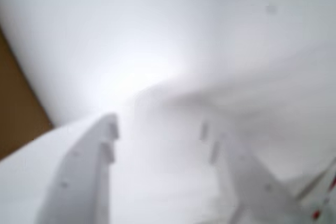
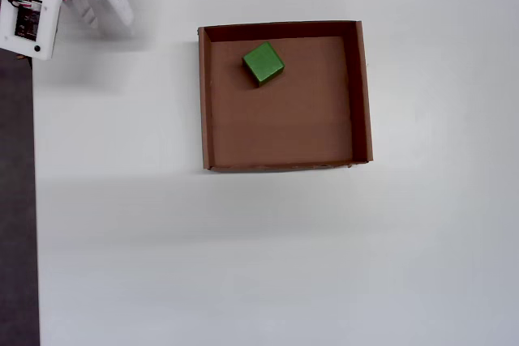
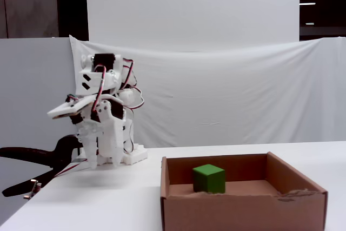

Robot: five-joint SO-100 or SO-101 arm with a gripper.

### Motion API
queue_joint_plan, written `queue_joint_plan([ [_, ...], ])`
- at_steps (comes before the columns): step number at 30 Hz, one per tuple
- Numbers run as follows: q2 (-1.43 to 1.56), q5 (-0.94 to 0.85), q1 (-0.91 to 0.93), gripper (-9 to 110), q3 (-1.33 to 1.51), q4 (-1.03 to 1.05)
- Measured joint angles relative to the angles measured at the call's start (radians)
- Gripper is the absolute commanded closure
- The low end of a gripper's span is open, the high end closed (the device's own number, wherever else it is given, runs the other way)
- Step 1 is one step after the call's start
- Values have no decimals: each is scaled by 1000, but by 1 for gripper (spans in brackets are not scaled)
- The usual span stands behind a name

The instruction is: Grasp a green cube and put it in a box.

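The green cube [image 2: 263,63] lies inside the brown cardboard box [image 2: 363,95], near its far wall and left of centre in the overhead view. The fixed view shows the cube [image 3: 208,178] resting on the bottom of the box [image 3: 243,212]. My white gripper [image 2: 107,18] hangs far off at the table's top left corner, well clear of the box. In the fixed view the gripper [image 3: 104,164] points down just above the table, beside the arm's base. The blurred wrist view shows the gripper [image 1: 157,127] open, with only white surface between its fingers.
The table's left edge [image 2: 34,200] borders a dark strip of floor. A black clamp [image 3: 32,158] sticks out at the left of the arm. A white cloth backdrop [image 3: 227,96] stands behind the table. A blurred brown patch [image 1: 16,103] sits at the wrist view's left edge.
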Motion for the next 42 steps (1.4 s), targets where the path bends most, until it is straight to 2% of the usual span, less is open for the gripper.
queue_joint_plan([
  [5, 78, 0, 15, 80, 58, 14],
  [42, 80, 0, 12, 80, 58, 66],
])
